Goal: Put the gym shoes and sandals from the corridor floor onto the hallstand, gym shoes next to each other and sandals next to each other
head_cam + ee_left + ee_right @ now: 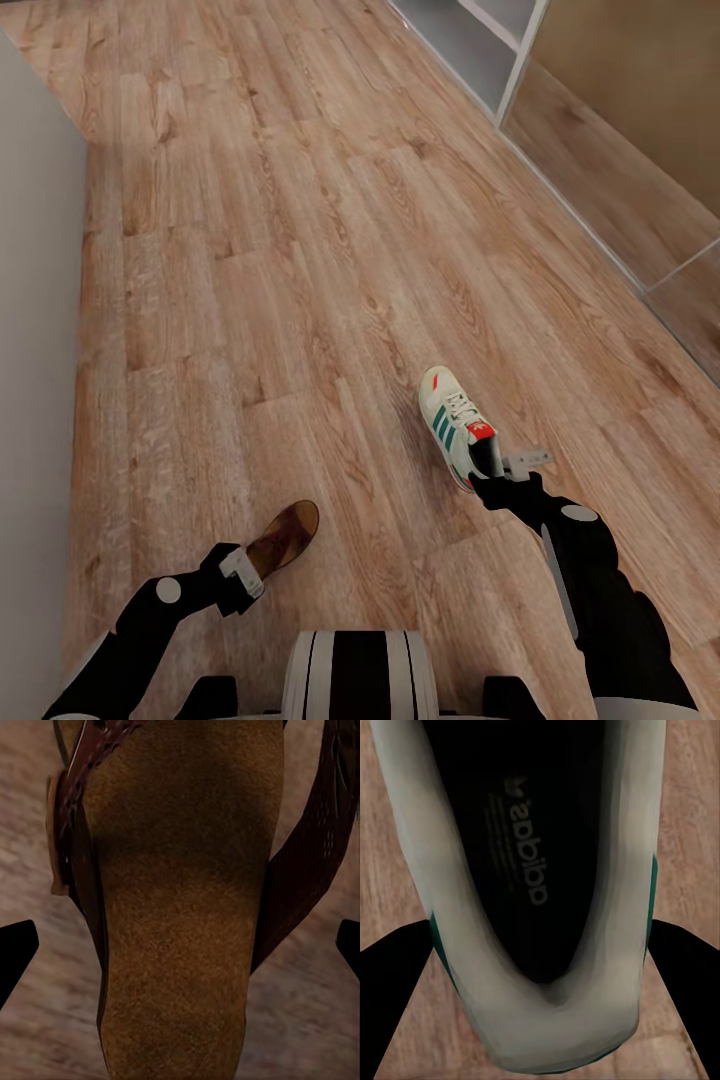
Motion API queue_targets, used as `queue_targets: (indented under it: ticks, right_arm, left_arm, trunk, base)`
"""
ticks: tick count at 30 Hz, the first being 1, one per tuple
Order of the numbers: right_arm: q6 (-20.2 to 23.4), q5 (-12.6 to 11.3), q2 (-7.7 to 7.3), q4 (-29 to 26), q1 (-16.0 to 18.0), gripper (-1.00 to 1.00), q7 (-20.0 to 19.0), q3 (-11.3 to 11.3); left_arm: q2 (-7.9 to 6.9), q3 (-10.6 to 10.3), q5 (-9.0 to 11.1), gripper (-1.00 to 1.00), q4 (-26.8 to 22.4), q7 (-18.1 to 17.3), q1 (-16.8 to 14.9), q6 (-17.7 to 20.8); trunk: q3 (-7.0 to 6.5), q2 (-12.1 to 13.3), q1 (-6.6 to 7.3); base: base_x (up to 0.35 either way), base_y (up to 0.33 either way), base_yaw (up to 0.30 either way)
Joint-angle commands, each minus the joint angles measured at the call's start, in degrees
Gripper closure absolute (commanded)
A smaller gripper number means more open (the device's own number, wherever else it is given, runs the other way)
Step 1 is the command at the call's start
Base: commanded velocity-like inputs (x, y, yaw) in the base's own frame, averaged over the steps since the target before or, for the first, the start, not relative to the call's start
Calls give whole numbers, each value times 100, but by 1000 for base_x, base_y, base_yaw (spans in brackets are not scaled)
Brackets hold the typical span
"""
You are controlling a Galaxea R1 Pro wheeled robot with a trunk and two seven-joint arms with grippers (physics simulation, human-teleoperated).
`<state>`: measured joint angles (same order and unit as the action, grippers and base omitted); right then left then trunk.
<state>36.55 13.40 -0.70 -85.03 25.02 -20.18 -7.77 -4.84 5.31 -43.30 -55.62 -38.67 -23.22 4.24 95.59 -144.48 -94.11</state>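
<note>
A brown sandal lies on the wood-plank corridor floor at the lower left. My left gripper is at its heel. In the left wrist view the sandal sits between the two black fingertips with a gap on each side, so this gripper is open. A white gym shoe with green stripes and a red tongue tab is at the lower right. My right gripper is shut on its heel. In the right wrist view both fingers press the sides of the gym shoe's heel.
A pale grey open shelf unit stands at the far right along the wall; I cannot tell if it is the hallstand. A reflective panel runs along the right side. A grey wall borders the left. My base is at the bottom.
</note>
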Motion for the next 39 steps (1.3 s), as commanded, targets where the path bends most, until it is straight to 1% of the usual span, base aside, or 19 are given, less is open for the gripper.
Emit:
queue_targets:
  ticks: [1, 6, 7, 11, 13, 14, 15, 26, 30, 39]
  right_arm:
    - [19, 58, 0, -8, 3, 100, -51, -6]
    - [19, 58, 0, -13, 3, 100, -49, -6]
    - [19, 58, 0, -13, 3, 100, -48, -6]
    - [19, 58, 0, -13, 3, 100, -51, -6]
    - [19, 58, 0, -13, 3, 100, -50, -6]
    - [19, 58, 0, -13, 3, 100, -50, -6]
    - [19, 58, 0, -13, 3, 100, -49, -6]
    - [19, 58, 0, -13, 3, 100, -52, -6]
    - [19, 58, 0, -13, 3, 100, -54, -6]
    - [19, 58, 0, -13, 3, 100, -52, -6]
  left_arm:
    - [1, 3, -11, -100, -10, -35, 0, 33]
    - [-9, -10, -13, -100, -3, -35, 24, 33]
    - [-13, -11, -39, -100, -2, -35, 30, 31]
    - [-9, 7, -298, -100, -2, -35, 35, 32]
    - [-9, 13, -371, -100, -2, -35, 36, 32]
    - [-15, 34, -488, -100, -2, -35, 37, 33]
    - [-19, 44, -503, -100, -2, -35, 37, 33]
    - [-70, 92, -529, -100, -2, -35, 32, 41]
    - [-72, 94, -530, -100, -2, -35, 29, 41]
    - [-81, 101, -530, -100, -2, -30, 28, 44]
  trunk:
    - [10, -1, 1]
    - [52, -1, 1]
    - [61, -1, 1]
    - [95, -1, 1]
    - [105, -1, 1]
    - [106, -1, 1]
    - [107, -1, 1]
    - [108, -1, 1]
    - [197, -7, -9]
    - [197, -7, -9]
  base:
    - [0, 0, -2]
    - [0, 0, -1]
    - [0, 0, 0]
    - [0, 0, 0]
    - [0, 0, 0]
    - [0, 0, 0]
    - [0, 0, 0]
    - [0, 0, 0]
    - [0, 0, 0]
    - [0, 0, 0]
